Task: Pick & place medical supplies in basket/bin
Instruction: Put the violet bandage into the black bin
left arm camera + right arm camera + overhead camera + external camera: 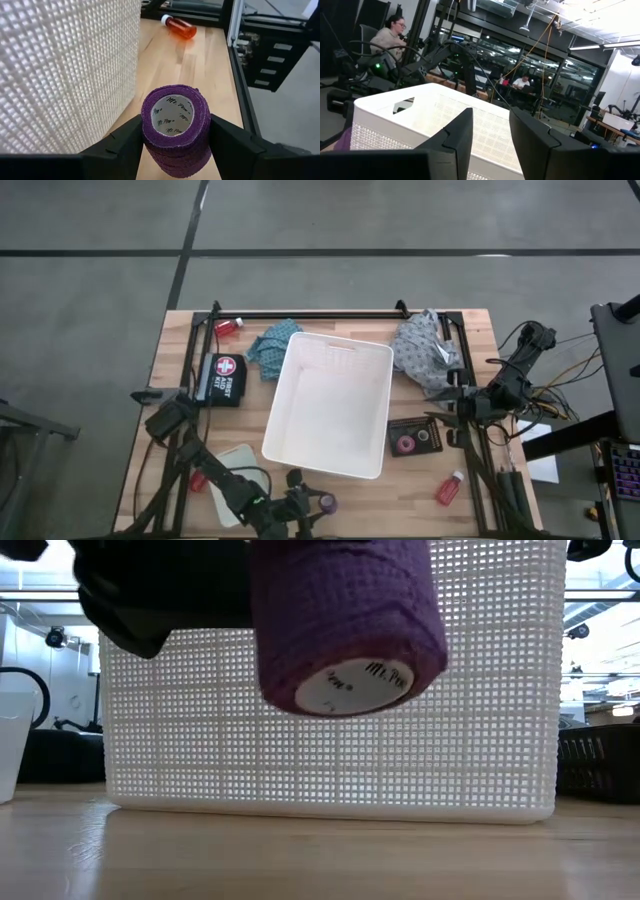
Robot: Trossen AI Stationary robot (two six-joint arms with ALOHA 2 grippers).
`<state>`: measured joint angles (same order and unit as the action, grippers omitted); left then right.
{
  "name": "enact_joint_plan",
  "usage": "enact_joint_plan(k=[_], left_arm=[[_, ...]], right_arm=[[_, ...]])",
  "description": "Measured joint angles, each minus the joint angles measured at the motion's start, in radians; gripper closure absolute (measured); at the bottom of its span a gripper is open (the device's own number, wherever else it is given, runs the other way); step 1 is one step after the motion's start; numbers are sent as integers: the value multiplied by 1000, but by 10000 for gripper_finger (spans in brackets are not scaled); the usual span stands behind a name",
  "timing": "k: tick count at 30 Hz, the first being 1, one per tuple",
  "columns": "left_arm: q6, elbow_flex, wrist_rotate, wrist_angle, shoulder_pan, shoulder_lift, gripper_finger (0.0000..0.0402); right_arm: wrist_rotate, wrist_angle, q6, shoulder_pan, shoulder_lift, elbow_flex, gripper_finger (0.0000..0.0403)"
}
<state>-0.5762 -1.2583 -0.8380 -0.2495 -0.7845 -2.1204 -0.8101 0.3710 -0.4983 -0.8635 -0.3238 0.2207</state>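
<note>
One purple roll (175, 127) sits clamped between the fingers of our left gripper (318, 503), lifted clear of the table near its front edge, just outside the near wall of the big white basket (372, 366). We judge the main risk to be that wall: the roll hangs below the rim, so swinging it across too low could knock it against the mesh and push the basket or twist the roll out of our hold. It is soft and held only by its sides, so it could also slip. Our right gripper (490, 132) waits near the table's right side, aimed over the basket, with nothing between its parted fingers. Much is hidden from us: the low view is mostly filled by the roll and the basket wall, the left arm covers most of the small tray (236, 463) and a red bottle (198, 480) beside it
</note>
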Motion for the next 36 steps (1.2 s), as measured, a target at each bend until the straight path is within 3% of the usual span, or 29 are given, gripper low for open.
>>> enact_joint_plan(k=[7,29,36], left_arm=[[-3,0,69,-1,1,0,193],[-64,2,79,64,-29,-3,192],[-14,-18,-64,55,-97,10,192]], right_arm=[[0,0,0,0,0,0,275],[0,0,0,1,0,0,277],[0,0,0,0,0,0,285]])
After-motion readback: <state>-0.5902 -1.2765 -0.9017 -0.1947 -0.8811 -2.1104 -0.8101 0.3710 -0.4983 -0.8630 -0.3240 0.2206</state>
